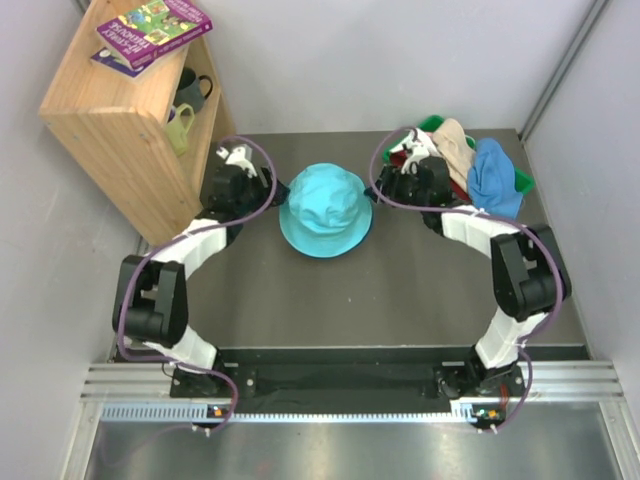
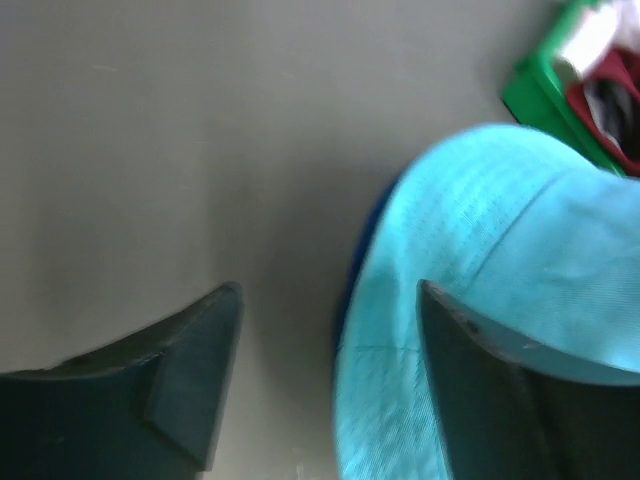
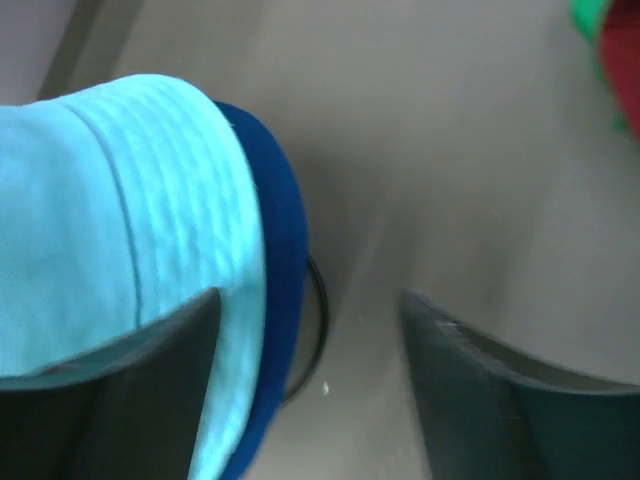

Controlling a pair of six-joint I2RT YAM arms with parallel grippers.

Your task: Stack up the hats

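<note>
**Gripper fingers spread on both sides of the teal hat**

Dark fingers (image 2: pixel 195 370) fill the bottom of each wrist view.

- Left gripper (image 2: pixel 328 290): jaws spread wide, pinching nothing. One finger stands over bare table (image 1: pixel 400 290). The other stands in front of the teal hat (image 1: pixel 325 208) at its brim. The view is blurred, so I cannot tell whether it touches the cloth.
- Right gripper (image 3: pixel 310 295): jaws also spread, with nothing between them but table surface and the brim's edge. One finger overlaps the teal brim in the view and the other is over bare table.
- Teal hat: sits crown up at the middle of the table, towards the far side, between the two grippers. The left gripper is at its left edge and the right gripper at its right edge.
- Dark blue hat (image 3: pixel 285 230): lies directly under the teal one. Only its brim shows, sticking out past the teal brim on both sides.
- Black wire ring (image 3: pixel 318 320): peeks out from beneath the dark blue brim, lying on the table.
- Green tray (image 2: pixel 528 92): at the far right corner of the table. A beige hat (image 1: pixel 455 145), a blue hat (image 1: pixel 492 175) and a dark red hat (image 2: pixel 598 98) are heaped in it, and the blue one hangs over the tray's near edge.
- Wooden shelf (image 1: pixel 110 120): stands on the table's far left corner, with books (image 1: pixel 155 25) on top and mugs (image 1: pixel 190 90) standing inside it.
</note>
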